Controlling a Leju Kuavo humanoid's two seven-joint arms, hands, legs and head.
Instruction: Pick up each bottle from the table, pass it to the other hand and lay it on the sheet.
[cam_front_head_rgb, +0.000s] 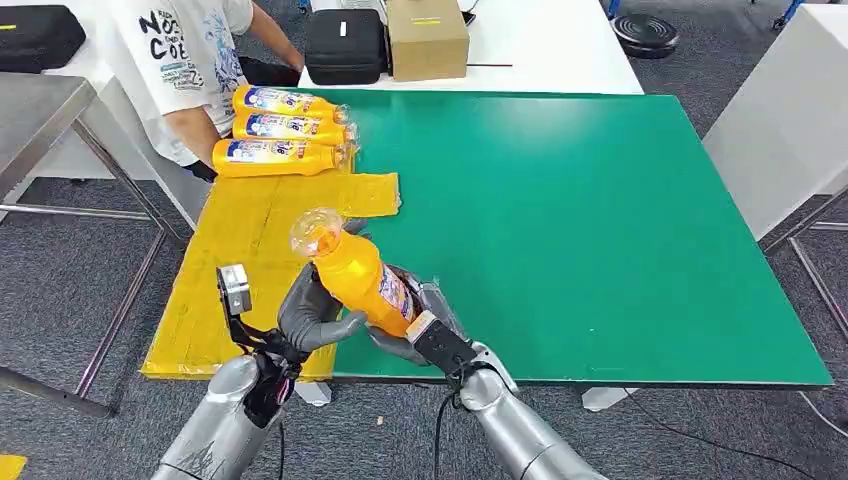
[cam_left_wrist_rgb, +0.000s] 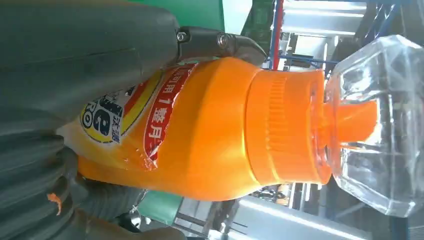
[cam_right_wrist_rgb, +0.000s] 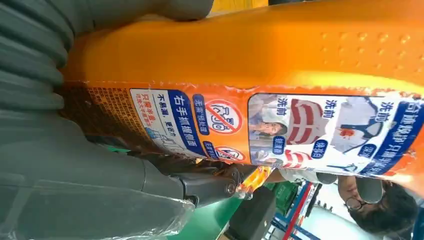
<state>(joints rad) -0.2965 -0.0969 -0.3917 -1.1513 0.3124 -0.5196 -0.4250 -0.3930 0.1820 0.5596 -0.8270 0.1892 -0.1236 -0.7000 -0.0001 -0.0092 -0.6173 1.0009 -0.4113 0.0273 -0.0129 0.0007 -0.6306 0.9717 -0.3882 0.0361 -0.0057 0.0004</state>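
An orange bottle (cam_front_head_rgb: 362, 275) with a clear cap hangs tilted above the near edge of the green table (cam_front_head_rgb: 580, 220), cap pointing up and away. My left hand (cam_front_head_rgb: 315, 315) grips its middle from the left, thumb wrapped over the label (cam_left_wrist_rgb: 75, 60). Its lower end sits in my right hand (cam_front_head_rgb: 420, 325), whose fingers close around the body (cam_right_wrist_rgb: 60, 165). The label faces the camera in the right wrist view (cam_right_wrist_rgb: 250, 55), and the cap is plain in the left wrist view (cam_left_wrist_rgb: 370, 125). Three more orange bottles (cam_front_head_rgb: 280, 156) lie side by side at the far end of the yellow sheet (cam_front_head_rgb: 240, 260).
A person in a white shirt (cam_front_head_rgb: 180, 60) sits at the far left corner, arm near the laid bottles. A black case (cam_front_head_rgb: 345, 45) and a cardboard box (cam_front_head_rgb: 427, 38) stand beyond the table. A white table (cam_front_head_rgb: 790, 120) stands at the right.
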